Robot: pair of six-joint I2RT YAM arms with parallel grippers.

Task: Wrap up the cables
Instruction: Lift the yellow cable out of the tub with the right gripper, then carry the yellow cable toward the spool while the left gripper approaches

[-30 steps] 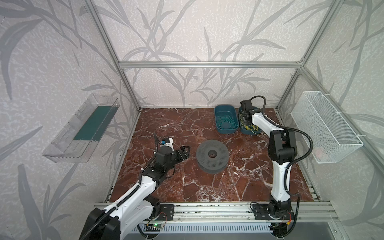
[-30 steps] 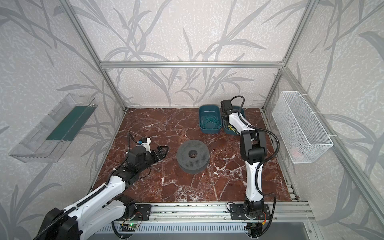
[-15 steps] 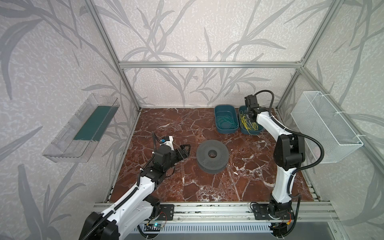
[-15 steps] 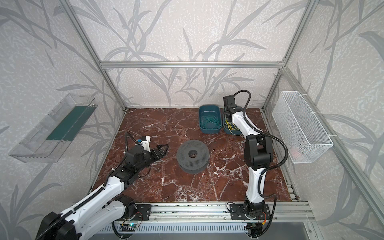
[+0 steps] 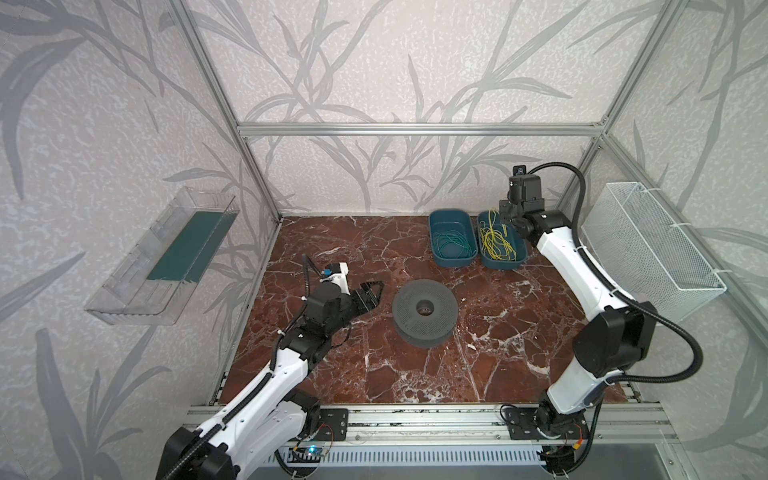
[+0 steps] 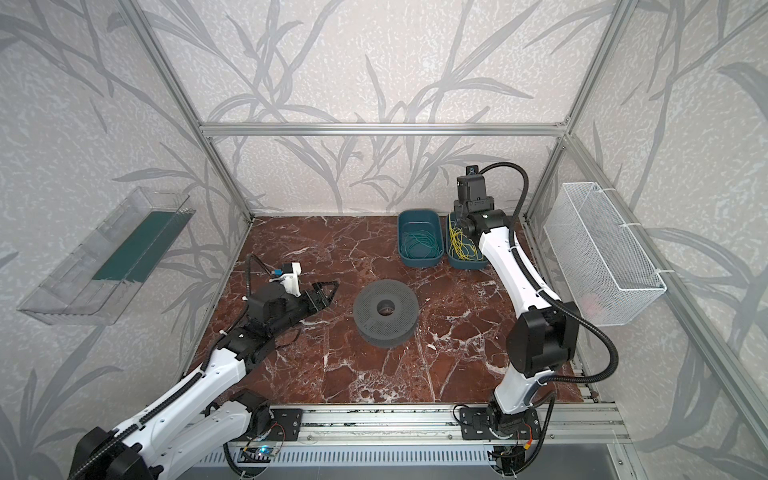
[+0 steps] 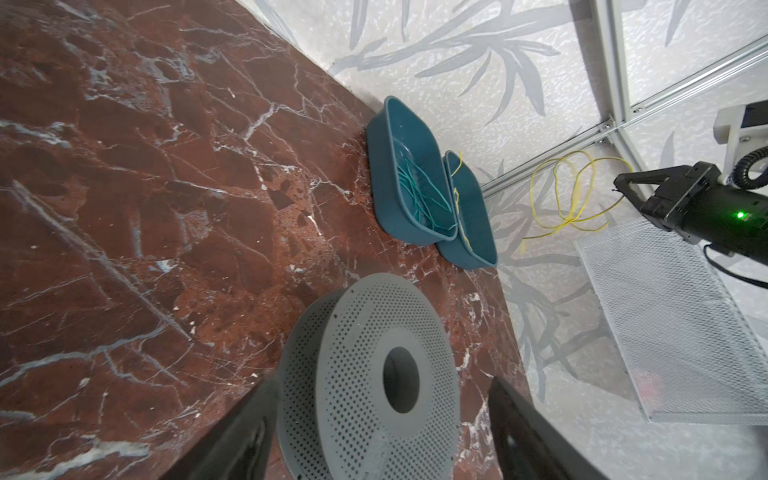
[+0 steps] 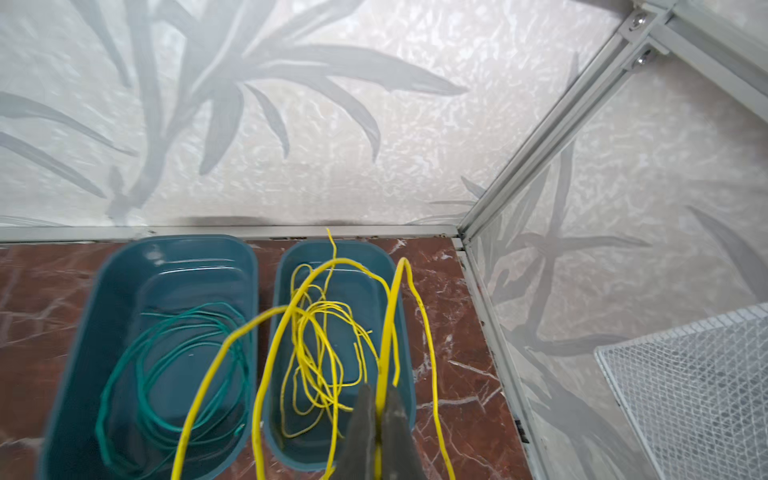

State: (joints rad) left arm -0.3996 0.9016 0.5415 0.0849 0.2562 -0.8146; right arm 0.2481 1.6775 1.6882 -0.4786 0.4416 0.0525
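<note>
Red-brown marble veined with white covers the tabletop (image 5: 415, 374), boxed in by aluminium posts and pale wallpaper printed with grey leaves. At the far right corner of that slab the yellow cables (image 8: 386, 332) are partly lifted out of their bin. The right gripper (image 8: 379, 390) is pinched together on one strand and held above the bin. Loose loops hang from it and trail down, while the rest of the tangle lies on the floor of the teal bin (image 5: 503, 266) underneath. In the left wrist view the raised loops hang in the air in front of the wall.

Right against that bin, on the side toward the middle of the table, stands a second teal bin (image 5: 453, 262) of the same shape. It holds a loose coil of green wire (image 5: 451, 245).

Nearer the centre of the marble a grey perforated spool (image 5: 405, 305) lies flat, its round hole facing up. The left gripper (image 5: 370, 295) hovers well above the table just to the spool's left, its two fingers spread apart and pointing at the rim. A strip of bare marble shows between them and the spool.

On the right wall hangs a white wire-mesh basket (image 5: 656, 249); something pinkish lies in it, too blurred to name. On the left wall a clear plastic tray (image 5: 137, 274) holds a dark green sheet (image 5: 187, 245).
</note>
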